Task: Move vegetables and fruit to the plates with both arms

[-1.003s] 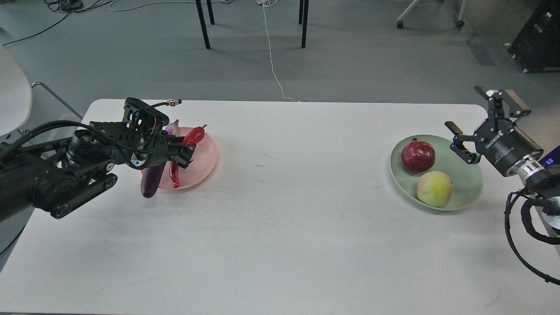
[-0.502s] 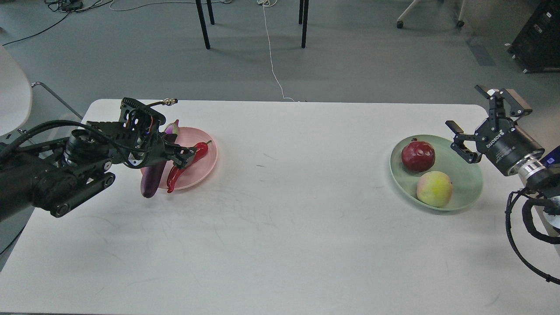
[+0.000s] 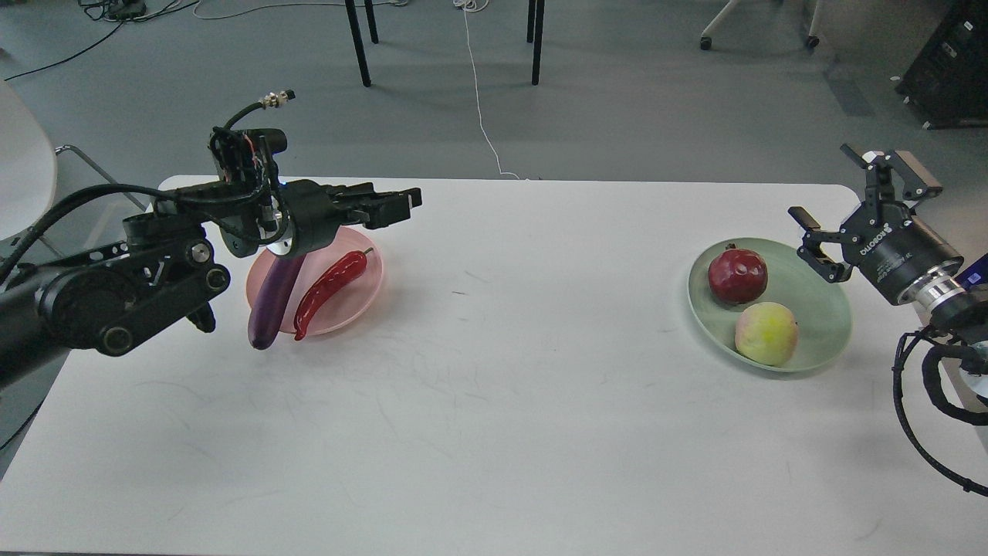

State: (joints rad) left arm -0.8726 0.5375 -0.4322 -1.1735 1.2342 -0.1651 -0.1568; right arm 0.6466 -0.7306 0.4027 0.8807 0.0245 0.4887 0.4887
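From the head view, the white surface (image 3: 494, 401) carries a pink plate (image 3: 361, 297) on the left and a green plate (image 3: 826, 309) on the right. The eggplant (image 3: 272, 303) and the chili pepper (image 3: 328, 291) lie side by side on the pink plate, the eggplant's tip reaching over the near rim. The left gripper (image 3: 401, 202) hangs above that plate, holding nothing; whether its fingers are spread, I cannot tell. The pomegranate (image 3: 738, 275) and the yellow-green fruit (image 3: 766, 333) sit on the green plate. The right gripper (image 3: 841, 205) hovers beside it, fingers spread, empty.
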